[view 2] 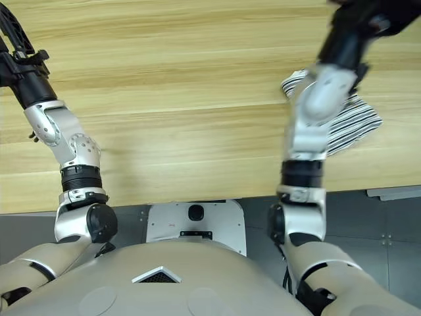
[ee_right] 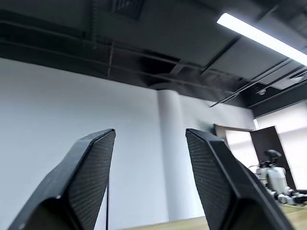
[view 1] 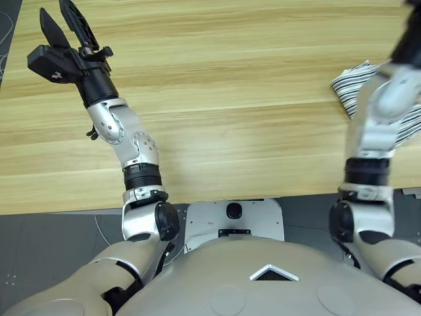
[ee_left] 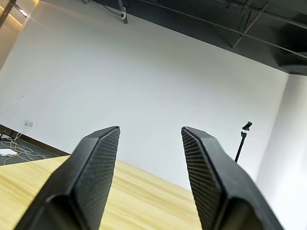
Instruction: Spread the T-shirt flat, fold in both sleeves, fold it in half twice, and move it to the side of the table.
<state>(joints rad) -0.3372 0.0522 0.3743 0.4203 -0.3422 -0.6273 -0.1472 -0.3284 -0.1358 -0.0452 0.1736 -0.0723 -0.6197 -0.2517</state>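
Observation:
A folded black-and-white striped T-shirt [view 2: 352, 122] lies near the right side of the wooden table [view 1: 217, 99], partly hidden behind my right forearm. My left gripper [view 1: 60, 14] is raised above the table's left part, open, with nothing between its fingers; the left wrist view shows its two black fingers [ee_left: 96, 167] apart against a white wall. My right arm is lifted above the shirt, and in the right wrist view the right gripper [ee_right: 151, 136] stands open and empty, pointing up toward the ceiling.
The table's front edge [view 1: 197, 201] runs just ahead of me. A dark floor strip [view 1: 8, 26] lies past the table's left end. A tripod stand [ee_left: 242, 139] stands far off in the room.

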